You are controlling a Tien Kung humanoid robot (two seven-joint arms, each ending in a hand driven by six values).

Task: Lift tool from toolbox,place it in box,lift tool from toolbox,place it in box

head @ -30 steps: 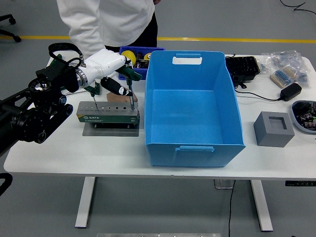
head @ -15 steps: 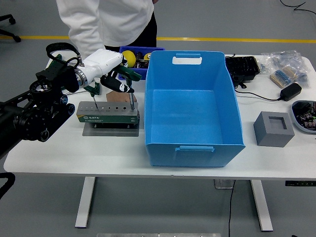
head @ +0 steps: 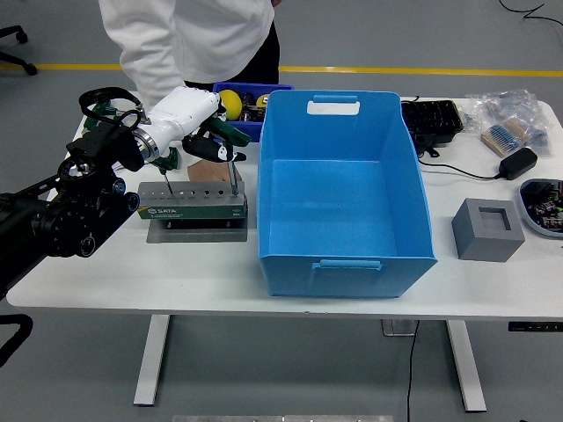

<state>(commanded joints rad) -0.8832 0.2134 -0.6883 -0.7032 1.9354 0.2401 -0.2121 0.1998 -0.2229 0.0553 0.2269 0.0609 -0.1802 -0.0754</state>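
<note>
The toolbox is a green tool holder with a row of holes, standing on a grey plate left of the big blue box. My left hand, white with dark fingers, is shut on a tool with a dark handle. The tool's thin metal shaft points down to the holder's right end. I cannot tell whether its tip is out of the hole. Another thin tool stands at the holder's left end. The blue box is empty. My right hand is out of view.
A person in a white coat stands at the far side behind the holder. A small blue bin with a yellow object sits behind my hand. A grey block, cables, a black case and bags lie right of the blue box.
My left hand has risen slightly but the tool's handle is still at about the same height above the holder's right end.
</note>
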